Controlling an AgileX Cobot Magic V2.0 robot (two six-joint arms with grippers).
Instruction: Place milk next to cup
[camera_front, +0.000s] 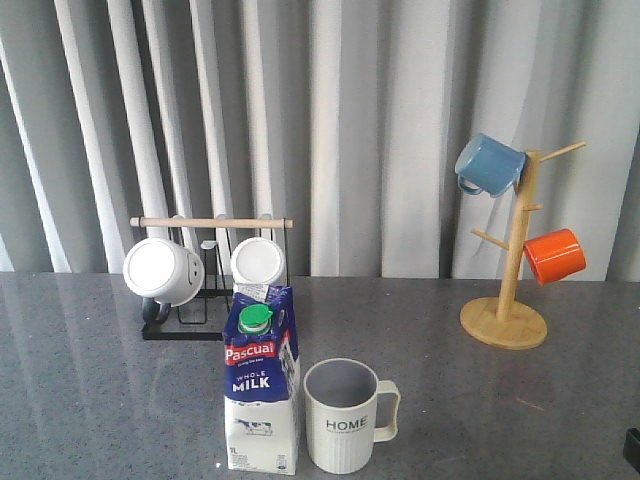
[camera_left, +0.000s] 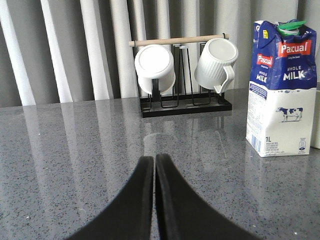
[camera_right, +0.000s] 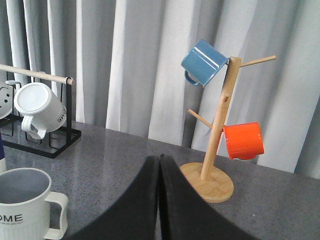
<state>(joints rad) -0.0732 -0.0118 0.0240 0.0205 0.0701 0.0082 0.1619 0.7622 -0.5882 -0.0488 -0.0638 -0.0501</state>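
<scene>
The blue-and-white milk carton (camera_front: 261, 385) with a green cap stands upright on the grey table near the front edge. The pale ribbed "HOME" cup (camera_front: 346, 415) stands right beside it on its right, handle pointing right, a small gap between them. The carton also shows in the left wrist view (camera_left: 281, 87), and the cup in the right wrist view (camera_right: 22, 205). My left gripper (camera_left: 154, 159) is shut and empty, low over the table, well away from the carton. My right gripper (camera_right: 160, 159) is shut and empty, apart from the cup.
A black wire rack (camera_front: 205, 290) with a wooden bar holds two white mugs (camera_front: 163, 271) behind the carton. A wooden mug tree (camera_front: 507, 300) at the back right carries a blue mug (camera_front: 489, 164) and an orange mug (camera_front: 554, 255). A grey curtain hangs behind.
</scene>
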